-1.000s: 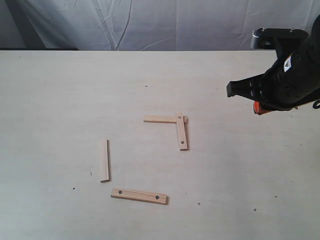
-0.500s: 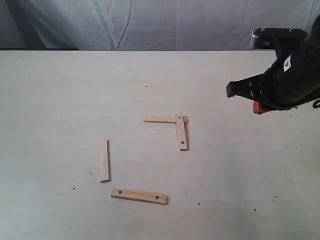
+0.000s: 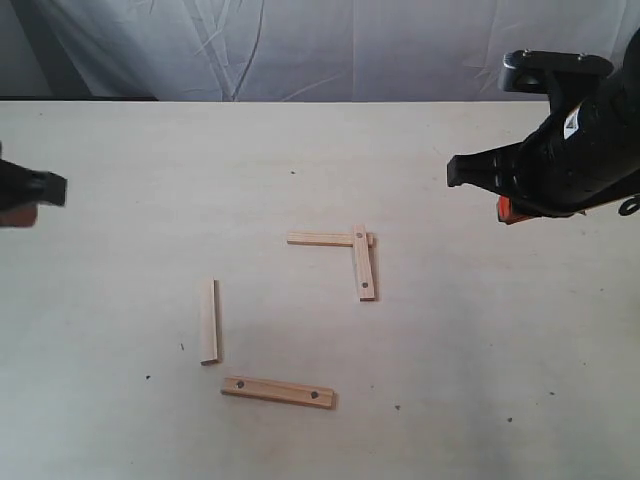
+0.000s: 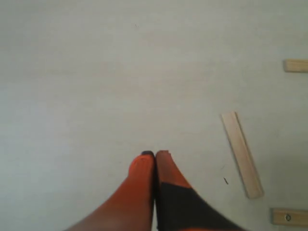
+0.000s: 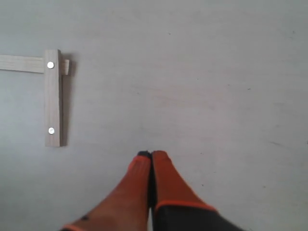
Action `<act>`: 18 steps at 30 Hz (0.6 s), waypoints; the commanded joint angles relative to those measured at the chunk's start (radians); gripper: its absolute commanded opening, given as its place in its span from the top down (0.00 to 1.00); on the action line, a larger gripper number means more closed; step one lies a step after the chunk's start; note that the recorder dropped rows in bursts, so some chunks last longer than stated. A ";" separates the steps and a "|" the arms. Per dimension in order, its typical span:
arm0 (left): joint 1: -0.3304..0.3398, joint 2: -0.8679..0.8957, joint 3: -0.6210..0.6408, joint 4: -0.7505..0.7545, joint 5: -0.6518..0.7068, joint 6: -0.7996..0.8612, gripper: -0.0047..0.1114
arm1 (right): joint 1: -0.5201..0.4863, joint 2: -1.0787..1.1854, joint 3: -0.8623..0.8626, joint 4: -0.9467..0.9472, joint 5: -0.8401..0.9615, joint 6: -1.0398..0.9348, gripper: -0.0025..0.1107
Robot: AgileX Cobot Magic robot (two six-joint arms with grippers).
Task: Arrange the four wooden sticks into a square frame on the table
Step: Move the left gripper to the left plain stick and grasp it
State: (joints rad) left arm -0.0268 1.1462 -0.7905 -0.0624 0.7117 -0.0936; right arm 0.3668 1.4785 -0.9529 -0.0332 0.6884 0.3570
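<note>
Two sticks form an L near mid-table: a thin plain strip [image 3: 320, 239] with a wider holed strip [image 3: 364, 263] laid over its right end; the right wrist view shows this holed strip [image 5: 52, 98]. A second thin strip [image 3: 209, 320] lies apart to the lower left, also visible as the plain strip [image 4: 242, 154]. The other holed strip [image 3: 278, 391] rests nearest the front. No closed square frame exists. My right gripper [image 5: 151, 154] hangs shut and empty above the table's right side. My left gripper [image 4: 154, 154] is shut, empty, at the far left edge.
The pale table [image 3: 120, 150] runs back to a wrinkled white cloth backdrop [image 3: 300, 45]. The black right arm [image 3: 570, 150] hovers over the right side, and the left arm's tip [image 3: 25, 195] shows at the left border.
The left arm has come into the exterior view at the left edge. The right arm has shifted slightly left and up. The sticks have not moved.
</note>
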 commanded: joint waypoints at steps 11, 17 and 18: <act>-0.485 0.532 -0.027 0.502 -0.297 -0.989 0.96 | -0.007 -0.009 0.002 0.010 -0.026 -0.010 0.98; -0.483 0.543 -0.027 0.508 -0.292 -1.057 0.80 | -0.007 -0.009 0.002 0.010 -0.028 -0.010 0.98; -0.483 0.543 -0.027 0.508 -0.292 -1.057 0.76 | -0.007 -0.009 0.002 0.010 -0.028 -0.010 0.98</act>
State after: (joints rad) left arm -0.5049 1.6858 -0.8128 0.4355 0.4124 -1.1327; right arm 0.3668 1.4785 -0.9529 -0.0199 0.6679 0.3547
